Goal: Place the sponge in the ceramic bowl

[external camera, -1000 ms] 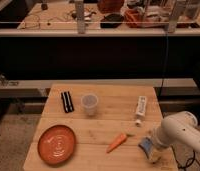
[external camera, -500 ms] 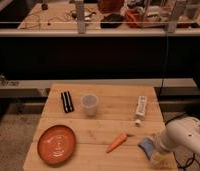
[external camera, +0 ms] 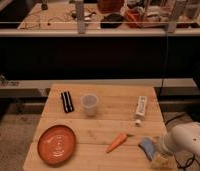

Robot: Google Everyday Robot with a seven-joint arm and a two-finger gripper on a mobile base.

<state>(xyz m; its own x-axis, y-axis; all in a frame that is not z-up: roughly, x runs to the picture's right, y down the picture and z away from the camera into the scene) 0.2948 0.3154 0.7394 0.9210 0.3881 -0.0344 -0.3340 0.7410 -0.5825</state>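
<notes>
The blue-grey sponge (external camera: 147, 147) lies near the table's front right corner, just right of the orange carrot (external camera: 116, 142). The orange-red ceramic bowl (external camera: 56, 144) sits at the front left, far from the sponge. My white arm comes in from the lower right, and the gripper (external camera: 160, 156) is low by the table's right front edge, directly beside the sponge's right end. The arm's body hides part of the sponge's right side.
A clear plastic cup (external camera: 89, 104) stands mid-table. A black object (external camera: 67, 101) lies at the back left and a white tube (external camera: 140, 109) at the back right. The wooden table (external camera: 103, 125) ends close to the gripper's right. A cluttered bench runs behind.
The arm has drawn back slightly toward the lower right; more of the sponge shows now. The sponge, carrot and bowl stay in place.
</notes>
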